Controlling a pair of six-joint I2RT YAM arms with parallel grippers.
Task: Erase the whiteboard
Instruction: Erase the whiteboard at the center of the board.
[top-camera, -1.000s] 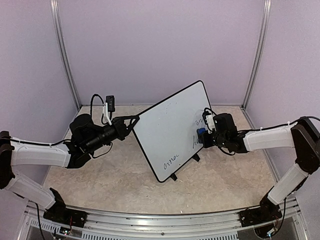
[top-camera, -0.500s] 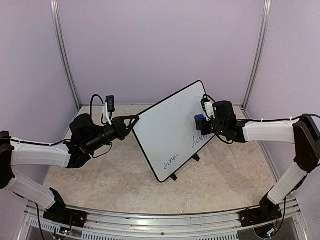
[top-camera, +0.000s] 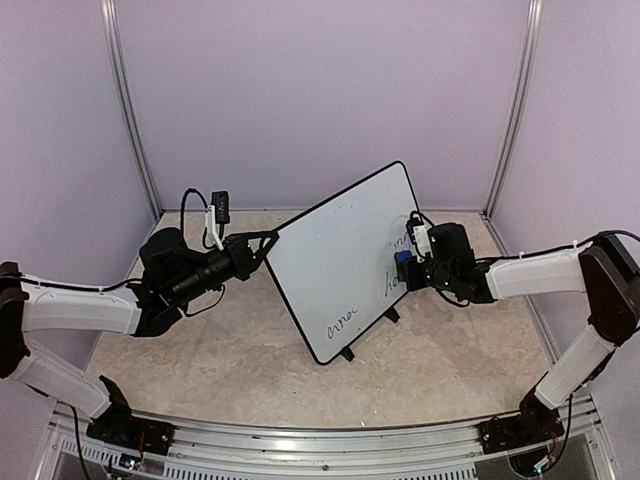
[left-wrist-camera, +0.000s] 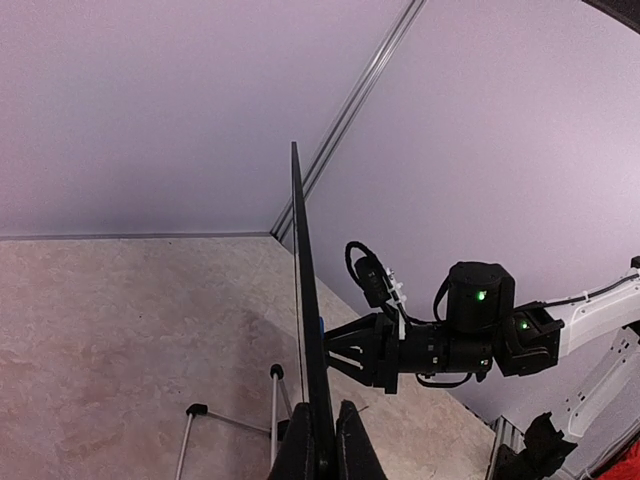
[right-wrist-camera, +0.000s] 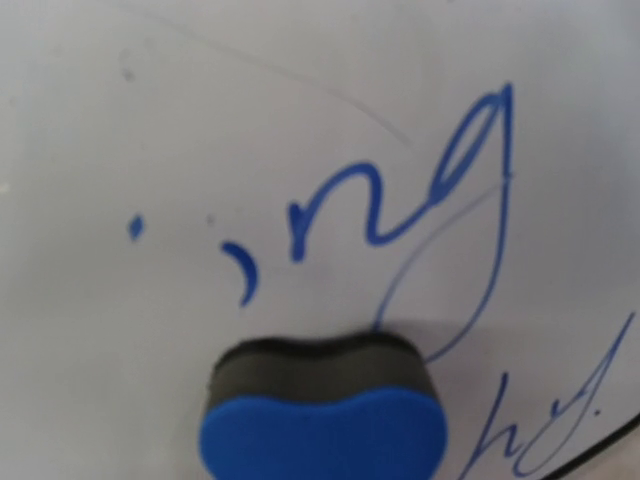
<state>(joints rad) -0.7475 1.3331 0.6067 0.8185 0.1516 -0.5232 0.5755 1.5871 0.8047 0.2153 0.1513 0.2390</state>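
Observation:
The whiteboard (top-camera: 340, 255) stands tilted on small black feet, with blue handwriting (top-camera: 342, 320) near its lower edge and more at its right side. My left gripper (top-camera: 268, 241) is shut on the board's left rim. In the left wrist view the board (left-wrist-camera: 303, 280) is edge-on between my fingertips (left-wrist-camera: 298, 452). My right gripper (top-camera: 410, 267) is shut on a black-and-blue eraser (top-camera: 402, 262) and presses it against the board's right side. In the right wrist view the eraser (right-wrist-camera: 322, 415) lies on the board (right-wrist-camera: 150, 120) just below blue letters (right-wrist-camera: 400, 200); my own fingers are hidden.
The board's wire stand legs (left-wrist-camera: 235, 420) rest on the beige marbled tabletop (top-camera: 220, 350). Purple walls with metal corner posts (top-camera: 130, 110) enclose the back and sides. My right arm (left-wrist-camera: 470, 335) shows beyond the board in the left wrist view.
My right gripper slid the eraser up the board's right side, then back down to about where it began. The left gripper and the board have not moved.

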